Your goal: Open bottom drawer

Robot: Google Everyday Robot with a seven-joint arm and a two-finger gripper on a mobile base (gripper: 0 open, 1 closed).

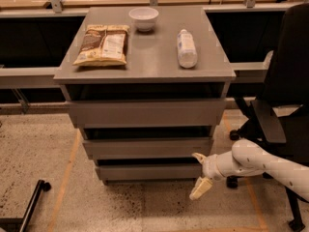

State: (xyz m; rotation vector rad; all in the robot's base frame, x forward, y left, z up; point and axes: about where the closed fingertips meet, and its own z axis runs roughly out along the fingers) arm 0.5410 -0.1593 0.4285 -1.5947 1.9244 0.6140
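Observation:
The bottom drawer (147, 171) is the lowest, narrowest of three grey handleless fronts under the grey cabinet top (145, 66). It looks pushed in, with a dark gap above it. My gripper (199, 173) comes in from the right on a white arm (260, 163). It is open, one finger (198, 156) level with the drawer's top edge and the other (200, 189) below its lower edge. The gripper sits just off the drawer's right end, close to it; I cannot tell whether it touches.
On the cabinet top lie a snack bag (103, 44), a white bowl (143, 18) and a lying bottle (186, 47). A black office chair (282, 105) stands at the right, behind my arm. A black leg with a wheel (34, 197) is on the floor at lower left.

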